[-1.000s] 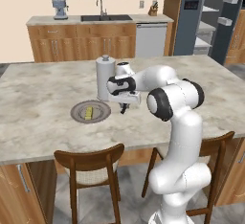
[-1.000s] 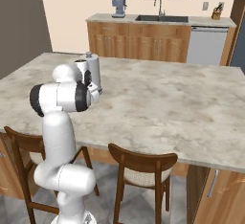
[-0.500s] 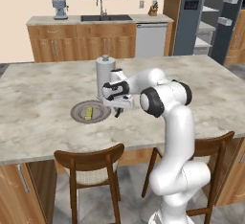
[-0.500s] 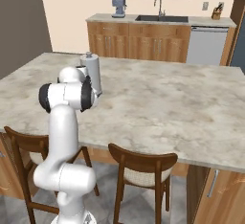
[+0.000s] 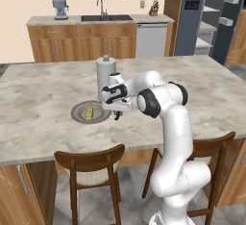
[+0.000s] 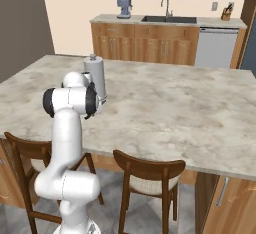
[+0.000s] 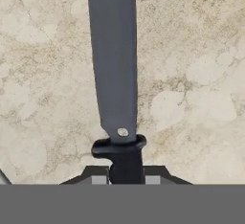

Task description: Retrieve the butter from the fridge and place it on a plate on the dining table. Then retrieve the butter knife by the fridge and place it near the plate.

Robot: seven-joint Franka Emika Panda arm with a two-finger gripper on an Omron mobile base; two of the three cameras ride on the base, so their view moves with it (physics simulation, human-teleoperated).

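In the hand view my gripper [image 7: 125, 176] is shut on the black handle of the butter knife [image 7: 112, 65], whose dark blade points away over the marbled dining table [image 7: 201, 50]. From the left base view the gripper [image 5: 117, 115] hangs low over the table [image 5: 43, 128], just right of the grey-brown plate [image 5: 79, 114]. The yellow butter [image 5: 89, 112] lies on that plate. The dark fridge [image 5: 192, 17] stands at the back right with its door open.
A paper-towel roll [image 5: 105, 75] stands right behind the gripper and plate, seen too in the right base view as a roll [image 6: 96, 75] beside my arm. Wooden chairs [image 5: 91, 164] sit at the table's near edge. Wall counter with sink [image 5: 101, 18] behind.
The arm has swung left and the gripper has come down closer to the tabletop beside the plate, still holding the knife. Plate and butter have not moved.
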